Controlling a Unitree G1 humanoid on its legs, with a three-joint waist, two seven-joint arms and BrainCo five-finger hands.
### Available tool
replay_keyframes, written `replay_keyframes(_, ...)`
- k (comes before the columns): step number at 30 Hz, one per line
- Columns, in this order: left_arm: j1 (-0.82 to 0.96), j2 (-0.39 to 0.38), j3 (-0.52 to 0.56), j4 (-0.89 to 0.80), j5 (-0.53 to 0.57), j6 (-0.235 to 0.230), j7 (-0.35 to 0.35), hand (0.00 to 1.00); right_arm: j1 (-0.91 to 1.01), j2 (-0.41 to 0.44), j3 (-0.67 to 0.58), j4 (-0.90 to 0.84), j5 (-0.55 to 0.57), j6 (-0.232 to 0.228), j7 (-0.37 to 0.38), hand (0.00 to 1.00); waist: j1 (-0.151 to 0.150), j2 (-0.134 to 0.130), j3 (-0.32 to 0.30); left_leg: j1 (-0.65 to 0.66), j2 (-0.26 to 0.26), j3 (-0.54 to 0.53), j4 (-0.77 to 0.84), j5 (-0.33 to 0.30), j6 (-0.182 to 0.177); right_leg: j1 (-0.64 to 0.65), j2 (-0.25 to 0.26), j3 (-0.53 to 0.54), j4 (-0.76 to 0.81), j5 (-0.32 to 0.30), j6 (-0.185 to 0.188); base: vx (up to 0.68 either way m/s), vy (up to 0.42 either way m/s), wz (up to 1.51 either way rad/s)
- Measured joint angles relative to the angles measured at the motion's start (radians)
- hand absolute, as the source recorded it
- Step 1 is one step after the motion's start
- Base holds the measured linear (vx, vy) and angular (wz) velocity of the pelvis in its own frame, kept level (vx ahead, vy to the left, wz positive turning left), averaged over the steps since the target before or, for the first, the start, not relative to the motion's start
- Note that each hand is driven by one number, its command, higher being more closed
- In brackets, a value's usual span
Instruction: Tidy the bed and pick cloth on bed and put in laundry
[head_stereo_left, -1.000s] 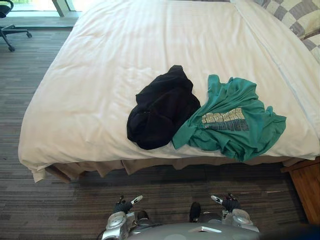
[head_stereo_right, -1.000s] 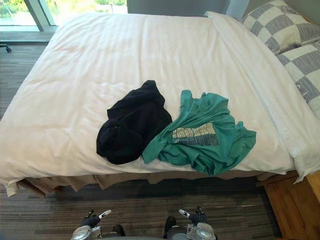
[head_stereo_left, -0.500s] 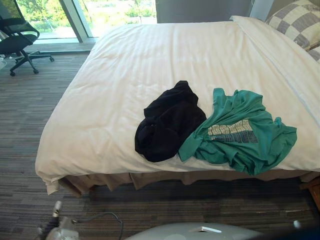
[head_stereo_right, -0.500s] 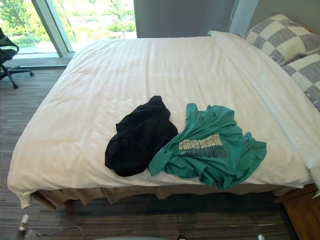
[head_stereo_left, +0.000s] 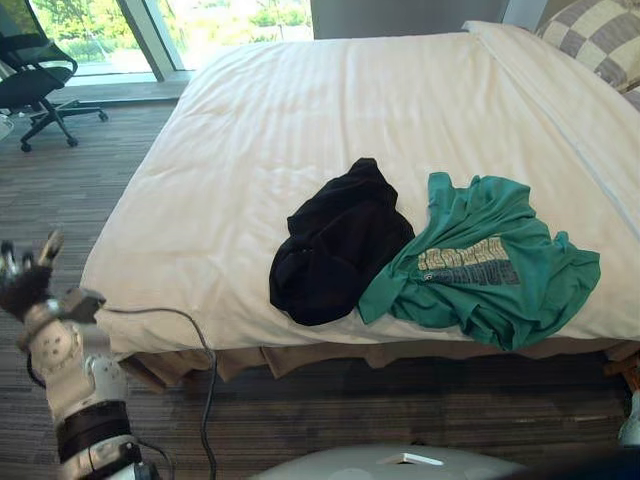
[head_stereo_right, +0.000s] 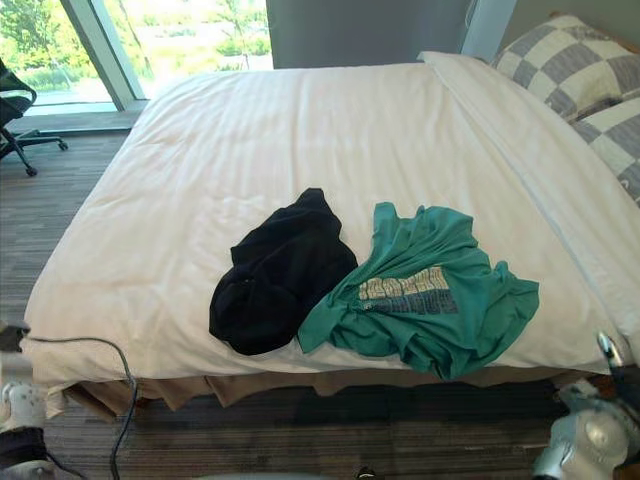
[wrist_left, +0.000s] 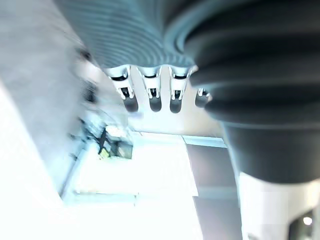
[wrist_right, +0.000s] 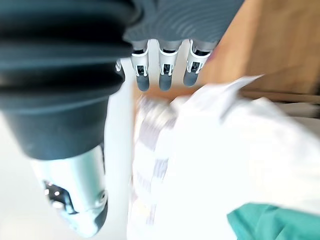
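Note:
A crumpled black cloth (head_stereo_left: 338, 245) lies near the foot edge of the white bed (head_stereo_left: 330, 100). A green T-shirt (head_stereo_left: 480, 265) with a printed chest lies against its right side, touching it. My left hand (head_stereo_left: 25, 285) is raised beside the bed's lower left corner, well clear of both cloths. Its fingers (wrist_left: 150, 95) are straight and hold nothing. My right hand (head_stereo_right: 608, 350) is up at the bed's lower right corner, just right of the T-shirt (wrist_right: 275, 222). Its fingers (wrist_right: 162, 72) are straight too, with nothing in them.
Checked pillows (head_stereo_right: 575, 65) lie at the head of the bed on the right. A black office chair (head_stereo_left: 35, 85) stands by the window at the far left. Striped carpet (head_stereo_left: 60, 190) runs along the bed's left side and foot.
Both arms have come up from low by the body: the left hand now shows at the lower left, the right at the lower right. The camera tilted up. The cloths have not moved.

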Motion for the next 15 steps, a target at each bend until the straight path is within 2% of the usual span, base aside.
replay_keyframes(4, -0.051, 0.037, -0.123, 0.0, 0.17, 0.027, -0.007, 0.0, -0.04, -0.043, 0.089, 0.004, -0.048, 0.0, 0.041, 0.0, -0.023, -0.003, 0.023, 0.001, -0.001, -0.002, 0.008, -0.002, 0.004, -0.003, -0.003, 0.005, 0.008, 0.001, 0.0, -0.04, -0.014, -0.05)
replay_keyframes(7, -0.08, 0.04, -0.197, 0.0, 0.347, 0.071, -0.026, 0.0, -0.052, -0.062, 0.155, 0.001, -0.149, 0.001, 0.071, 0.0, -0.038, -0.005, 0.028, -0.001, -0.003, 0.002, 0.008, -0.003, 0.004, -0.014, -0.005, 0.02, 0.012, 0.003, 0.0, -0.04, -0.002, -0.12)
replay_keyframes(10, -0.133, 0.045, -0.265, 0.007, 0.469, 0.097, -0.038, 0.0, -0.066, -0.111, 0.224, -0.017, -0.252, 0.001, 0.081, 0.0, -0.044, -0.002, 0.045, -0.013, -0.005, 0.004, 0.009, -0.003, 0.004, -0.038, -0.005, 0.038, 0.012, 0.016, 0.002, -0.03, -0.004, -0.16)
replay_keyframes(12, -0.181, 0.053, -0.314, 0.013, 0.519, 0.11, -0.044, 0.0, -0.085, -0.147, 0.27, -0.045, -0.308, 0.001, 0.09, 0.0, -0.048, 0.001, 0.075, -0.018, -0.008, 0.006, 0.011, -0.003, 0.004, -0.048, -0.006, 0.049, 0.012, 0.027, 0.0, -0.06, 0.002, -0.16)
replay_keyframes(15, -0.296, 0.07, -0.381, 0.09, 0.577, 0.137, -0.043, 0.0, -0.187, -0.193, 0.35, -0.08, -0.351, 0.0, 0.099, 0.0, -0.076, 0.015, 0.11, -0.074, -0.015, 0.006, 0.02, 0.004, 0.014, -0.103, -0.013, 0.06, 0.007, 0.057, -0.003, -0.1, 0.001, -0.09)
